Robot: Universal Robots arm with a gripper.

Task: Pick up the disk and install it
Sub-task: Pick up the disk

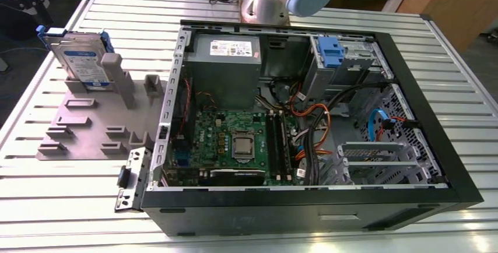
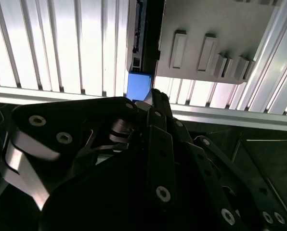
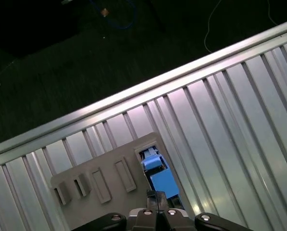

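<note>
Hanging over the table's edge, the hand [image 2: 146,98] has its dark fingers [image 2: 158,113] drawn together at the tips, gripping nothing. Both wrist views look past it onto the disk [image 3: 159,175], seen end-on as a blue strip of carrier standing in a slot of the grey fixture [image 3: 100,178]. The second wrist view adds the drive's connector edge. The exterior view gives what those miss: the disk is upright with its white-and-blue label facing out. It stands at the exterior view's left on the ribbed metal table [image 1: 70,200], well apart from the open computer case [image 1: 416,90]. Beyond the case rises the arm [image 1: 269,2].
</note>
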